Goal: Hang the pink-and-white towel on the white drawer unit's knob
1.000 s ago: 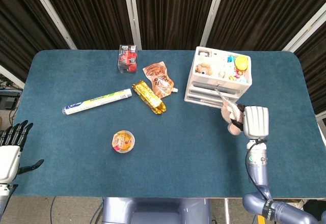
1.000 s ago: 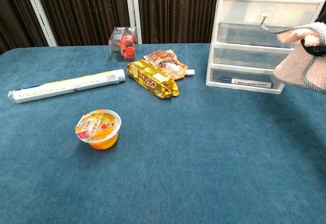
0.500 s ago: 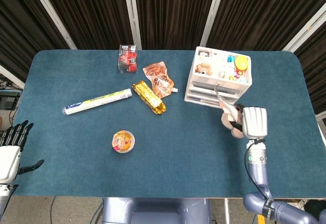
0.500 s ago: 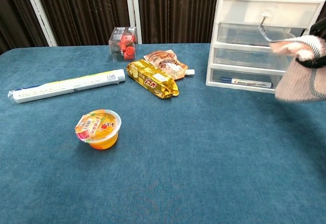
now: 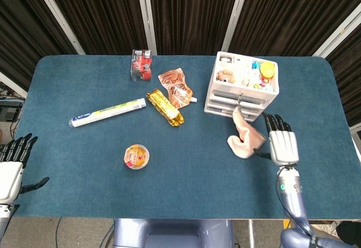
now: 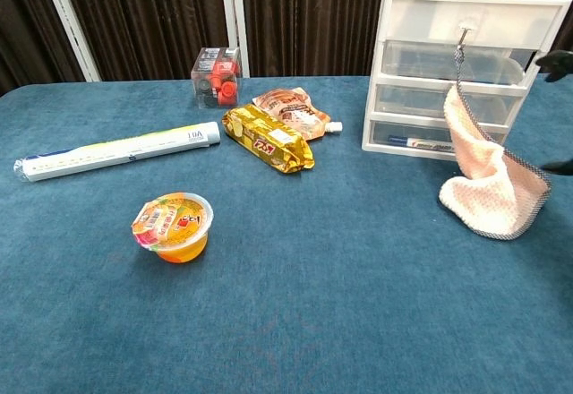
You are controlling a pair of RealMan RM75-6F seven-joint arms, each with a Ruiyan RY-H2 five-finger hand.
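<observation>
The pink-and-white towel (image 6: 488, 184) hangs by its loop from the knob (image 6: 464, 30) of the white drawer unit (image 6: 474, 18), and its lower part lies bunched on the table in front of the drawers. In the head view the towel (image 5: 244, 134) sits below the drawer unit (image 5: 243, 84). My right hand (image 5: 281, 142) is just right of the towel, fingers spread, holding nothing; only dark fingertips (image 6: 555, 58) show at the chest view's right edge. My left hand (image 5: 12, 166) rests open at the table's near left corner.
A jelly cup (image 6: 174, 226), a long white tube (image 6: 116, 151), a gold snack pack (image 6: 267, 139), a brown pouch (image 6: 292, 111) and a clear box of red items (image 6: 217, 77) lie left of the drawers. Small toys fill the unit's top tray (image 5: 248, 72).
My right hand has let go of the towel and drawn back to the right. The towel dropped and now hangs from the knob with its bottom on the table.
</observation>
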